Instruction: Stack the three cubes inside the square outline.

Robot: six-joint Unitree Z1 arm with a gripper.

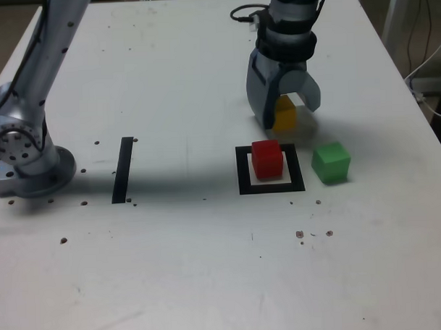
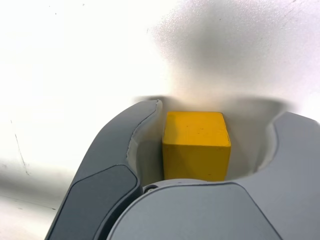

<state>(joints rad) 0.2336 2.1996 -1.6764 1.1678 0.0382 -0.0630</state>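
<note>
The yellow cube (image 2: 196,145) is straddled by the gripper (image 1: 285,112), not visibly clamped (gaps show either side); it should be squeezed squarely before lifting.

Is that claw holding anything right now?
Not yet. The gripper straddles the yellow cube on the table, one jaw near its side, the other visibly apart.
</note>
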